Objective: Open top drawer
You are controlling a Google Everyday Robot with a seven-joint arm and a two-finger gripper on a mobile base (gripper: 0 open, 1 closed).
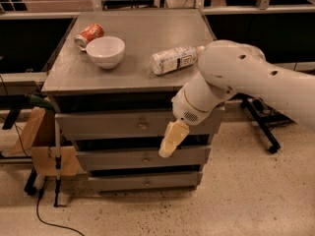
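The top drawer is the uppermost grey metal front of the cabinet, just under the tabletop, with a small round brass knob at its centre. It looks pushed in. My gripper, with pale yellow tips, hangs from the white arm in front of the cabinet. It points down and to the left. It is a little right of and below the knob, over the gap between the top and middle drawers, and is not touching the knob.
Middle drawer and bottom drawer sit below. On the cabinet top are a white bowl, a tipped red can and a lying plastic bottle. A cardboard box stands at the left and a chair base at the right.
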